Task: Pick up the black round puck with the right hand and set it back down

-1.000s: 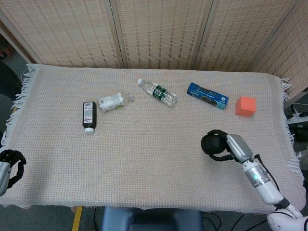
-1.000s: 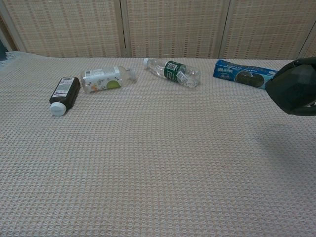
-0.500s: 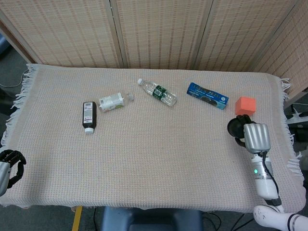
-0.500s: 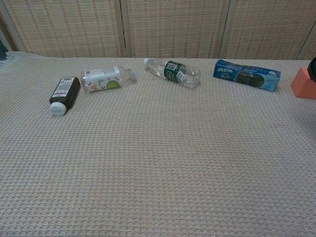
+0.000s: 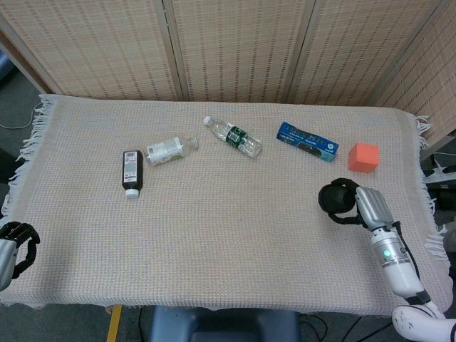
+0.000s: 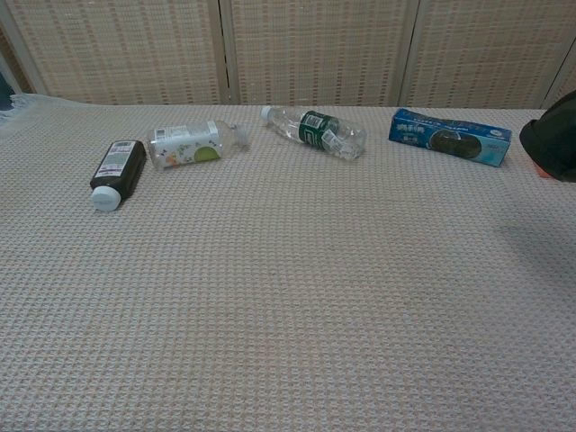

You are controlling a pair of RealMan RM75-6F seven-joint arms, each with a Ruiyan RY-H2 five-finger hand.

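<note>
Fingers of the right hand (image 5: 365,206) wrap around the black round puck (image 5: 336,199), gripping it at the lower right of the head view, below the orange block (image 5: 363,157). In the chest view the puck (image 6: 553,147) shows as a dark shape at the right edge of the frame, with a faint shadow on the cloth lower down, so it seems to be off the surface, though the head view does not settle this. The left hand (image 5: 14,248) sits at the lower left corner of the head view, beside the fringe of the woven cloth (image 5: 228,235), its dark fingers curled inward with nothing in them.

Across the upper middle of the frame lie four things, well apart from the puck: a dark bottle with a white cap (image 5: 132,172) at the left, a small clear bottle with a pale label (image 5: 167,150) just right of it, a clear water bottle with a green label (image 5: 234,135) near the centre, and a blue biscuit packet (image 5: 307,141) between that bottle and the orange block. Behind the table stands a woven screen (image 5: 228,43).
</note>
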